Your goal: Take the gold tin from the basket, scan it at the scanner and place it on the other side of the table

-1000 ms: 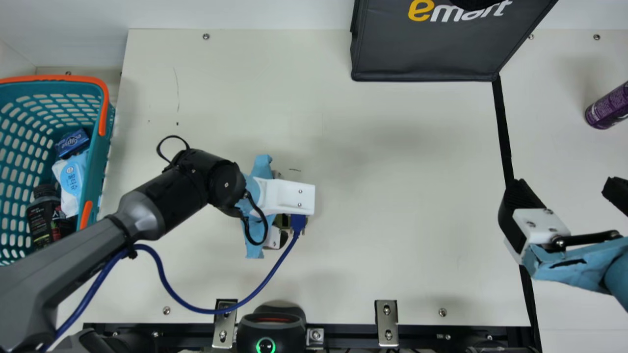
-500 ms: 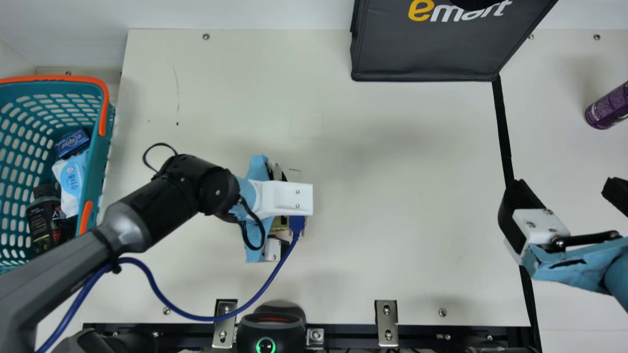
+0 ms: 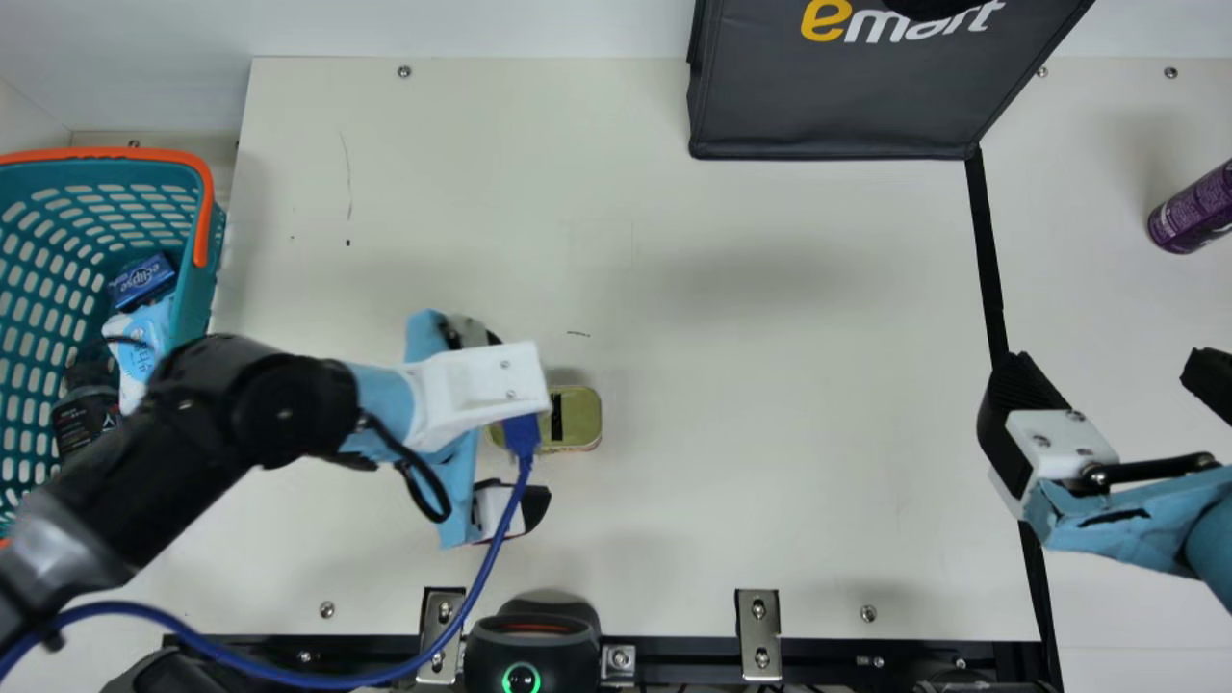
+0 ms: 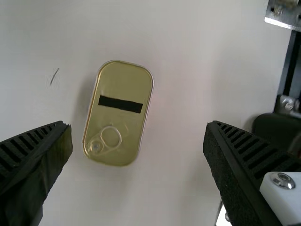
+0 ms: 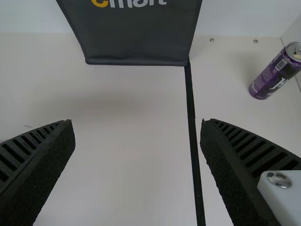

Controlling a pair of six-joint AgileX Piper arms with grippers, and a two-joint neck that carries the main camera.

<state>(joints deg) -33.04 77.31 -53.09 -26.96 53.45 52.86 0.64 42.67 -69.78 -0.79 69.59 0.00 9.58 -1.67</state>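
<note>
Currently have the left gripper (image 3: 520, 421) spread wide over the cream table (image 3: 731, 385), holding nothing. See the flat, rounded gold metal tin (image 3: 575, 423) lying on the tabletop, partly covered by that gripper in the main view. Find it in the left wrist view ahead of the gap between the black ribbed fingers (image 4: 244, 155), touching neither, with a black strip across its lid and a ring-pull at one end. Keep the right gripper (image 3: 1107, 371) wide open too, empty, above the black tape line (image 3: 987, 250). Note the black scanner (image 3: 532, 640) with its green light ring at the table's near edge, and the teal plastic basket (image 3: 197, 303) with orange handles at the main view's left, well apart from the tin.
</note>
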